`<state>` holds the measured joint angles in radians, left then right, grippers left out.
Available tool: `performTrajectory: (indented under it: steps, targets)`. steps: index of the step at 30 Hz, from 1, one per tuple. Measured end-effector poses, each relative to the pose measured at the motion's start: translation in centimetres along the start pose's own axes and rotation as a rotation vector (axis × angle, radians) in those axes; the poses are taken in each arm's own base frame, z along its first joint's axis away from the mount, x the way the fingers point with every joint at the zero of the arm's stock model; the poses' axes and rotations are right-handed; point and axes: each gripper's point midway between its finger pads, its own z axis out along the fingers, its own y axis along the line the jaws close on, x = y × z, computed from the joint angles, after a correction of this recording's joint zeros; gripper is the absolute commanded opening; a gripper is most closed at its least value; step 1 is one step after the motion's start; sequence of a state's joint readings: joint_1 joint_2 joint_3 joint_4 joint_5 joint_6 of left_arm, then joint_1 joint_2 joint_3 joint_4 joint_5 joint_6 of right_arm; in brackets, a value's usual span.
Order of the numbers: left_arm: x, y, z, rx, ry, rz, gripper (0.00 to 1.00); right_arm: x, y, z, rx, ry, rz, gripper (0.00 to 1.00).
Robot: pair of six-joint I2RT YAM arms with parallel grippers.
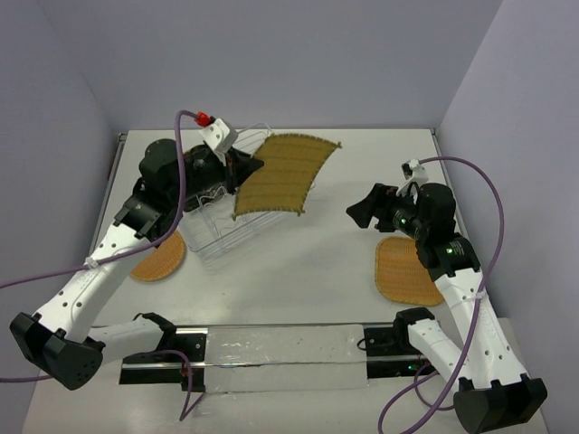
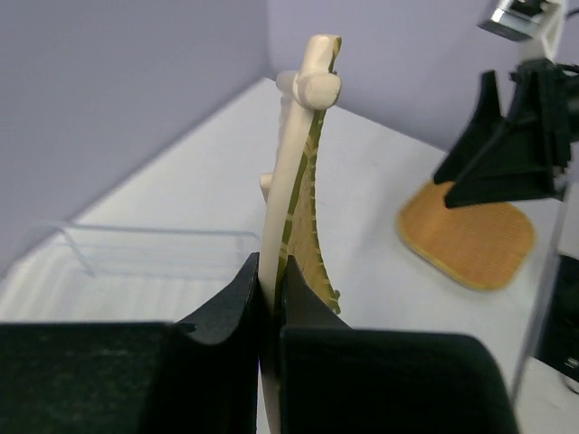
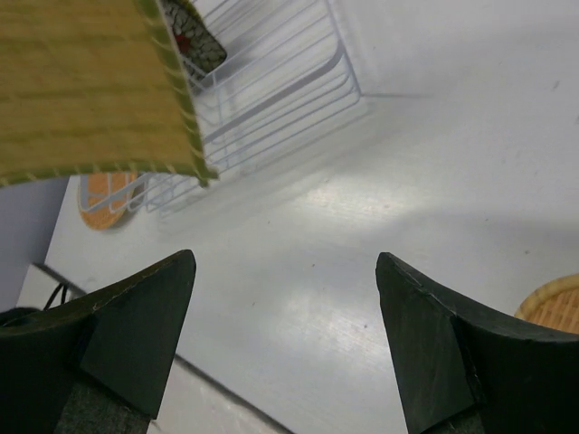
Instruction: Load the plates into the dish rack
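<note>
one yellow plate clamped in left jaws by dish rack; right jaws wide, empty.

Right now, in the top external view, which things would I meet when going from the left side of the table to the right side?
round orange plate → dish rack → yellow bamboo plate → right end effector → rounded-square orange plate
</note>
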<state>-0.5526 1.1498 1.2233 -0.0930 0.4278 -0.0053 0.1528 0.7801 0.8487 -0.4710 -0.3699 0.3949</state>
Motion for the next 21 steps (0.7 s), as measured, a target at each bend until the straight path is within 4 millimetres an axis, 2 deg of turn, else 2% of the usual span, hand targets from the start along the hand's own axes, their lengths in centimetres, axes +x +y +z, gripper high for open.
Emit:
performTrajectory:
  steps: [3, 9, 15, 18, 21]
  targets:
    - [-1.7, 1.8, 0.1, -0.061, 0.010, 0.133, 0.00, -0.8, -0.4, 0.0, 0.031, -0.030, -0.009, 0.88]
    - [0.5, 5.4, -1.5, -0.121, 0.233, 0.366, 0.00, -0.9, -1.5, 0.5, 0.079, -0.030, -0.026, 0.88]
    - [0.0, 11.3, -3.3, -0.211, 0.454, 0.475, 0.00, -0.2, -2.6, 1.5, 0.110, 0.009, -0.026, 0.88]
    - [0.5, 12.5, -4.5, -0.227, 0.535, 0.504, 0.00, 0.2, -3.1, 2.1, 0.123, 0.035, -0.021, 0.88]
    - [2.2, 12.6, -5.3, -0.214, 0.619, 0.505, 0.00, 0.6, -3.6, 2.6, 0.137, 0.059, -0.013, 0.88]
